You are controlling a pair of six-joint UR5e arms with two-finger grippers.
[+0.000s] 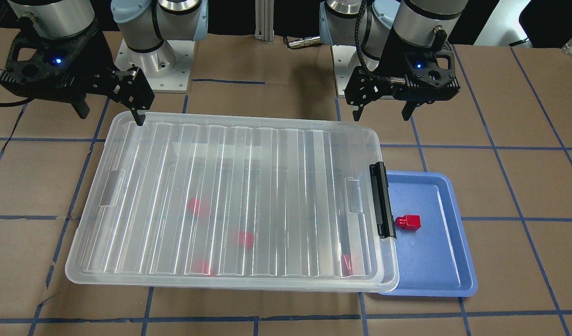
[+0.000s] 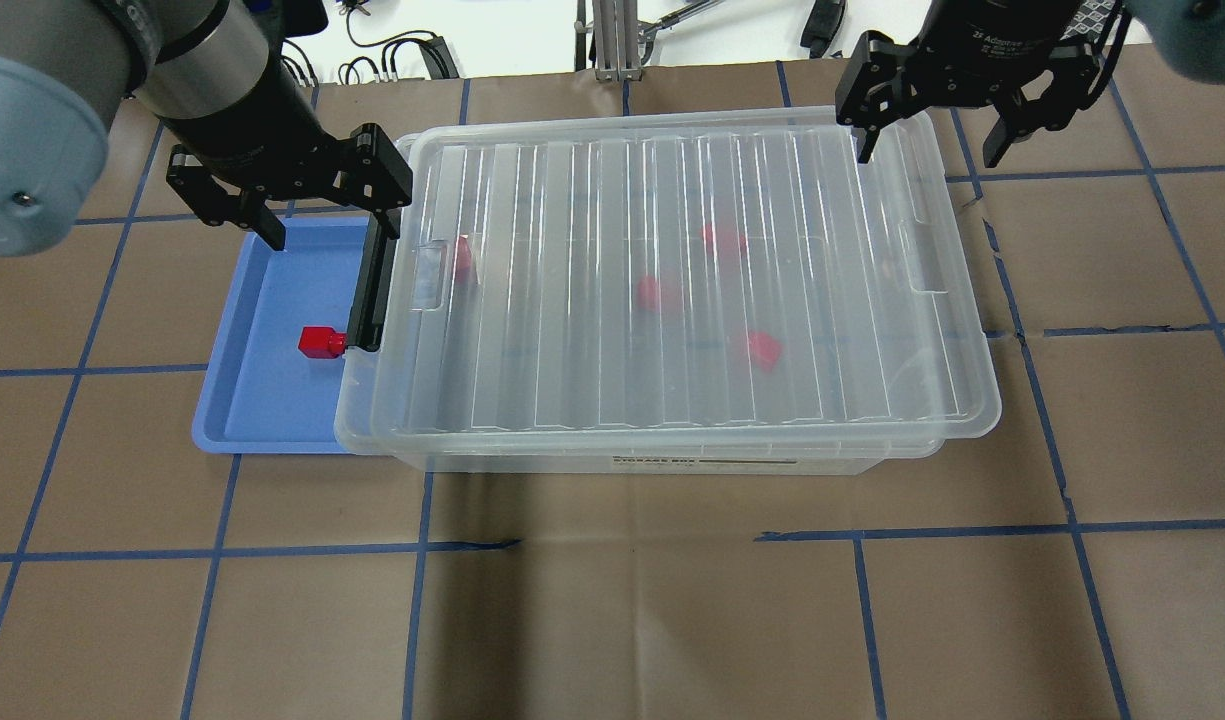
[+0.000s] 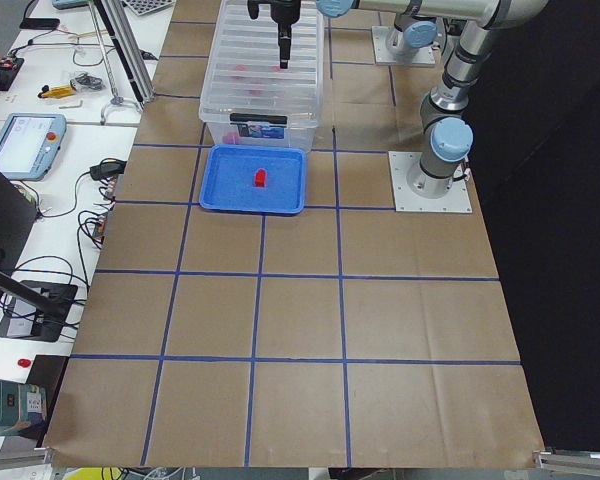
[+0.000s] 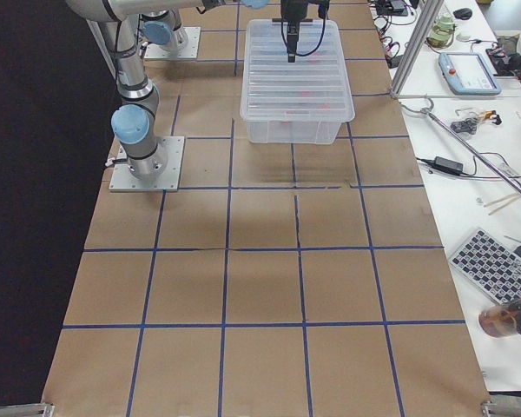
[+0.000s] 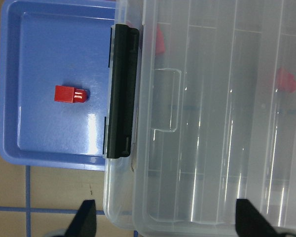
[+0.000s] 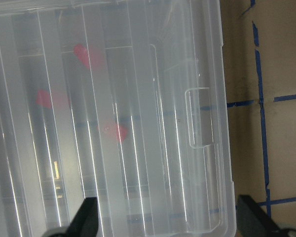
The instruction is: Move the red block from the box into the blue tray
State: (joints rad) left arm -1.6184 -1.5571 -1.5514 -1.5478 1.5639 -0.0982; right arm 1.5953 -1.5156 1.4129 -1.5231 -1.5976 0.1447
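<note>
The brown paper counter (image 1: 286, 312), gridded in blue tape, lies nearest in the front-facing view. On it sits the blue tray (image 1: 435, 261). The red block (image 1: 408, 222) lies flat inside the tray with its stub toward the black latch (image 1: 382, 200) of the box (image 1: 239, 186). The box's lid is on, and its latch end covers one long side of the tray. Four more red blocks (image 1: 245, 239) show blurred through the ribbed lid. The left fingers (image 1: 358, 105) hang spread wide and hold nothing. The right fingers (image 1: 137, 105) are just as wide and empty, with one tip over the lid's far corner.

From overhead, the left fingers straddle the tray's far rim and the latch end of the box. The right fingers straddle the far corner at the opposite short end.

In the left side view the tray sits in front of the box, with the block near its middle. In the right side view the box hides the tray.

The left wrist camera shows a bare strip of tray between block and latch. The right wrist camera looks down on the lid and three blurred blocks.
</note>
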